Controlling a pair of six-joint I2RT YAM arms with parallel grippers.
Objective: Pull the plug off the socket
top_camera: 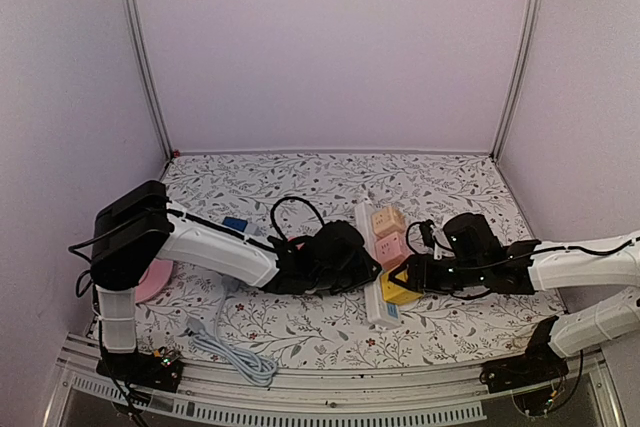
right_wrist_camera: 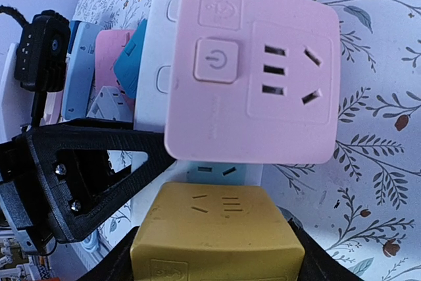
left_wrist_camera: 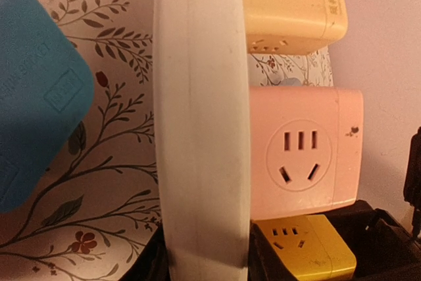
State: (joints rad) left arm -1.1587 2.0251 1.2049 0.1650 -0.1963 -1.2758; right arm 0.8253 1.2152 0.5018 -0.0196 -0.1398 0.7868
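Yellow plug (right_wrist_camera: 217, 218) pinched by right end effector (right_wrist_camera: 216, 251); left wrist reveals left end effector (left_wrist_camera: 206, 261) clamping strip (left_wrist_camera: 200, 110).

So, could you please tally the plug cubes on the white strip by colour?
cream cube: 1
pink cube: 1
Total: 2

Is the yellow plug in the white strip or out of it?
Out. The yellow plug is tilted away from the white strip, out of line with the pink plug beside it.
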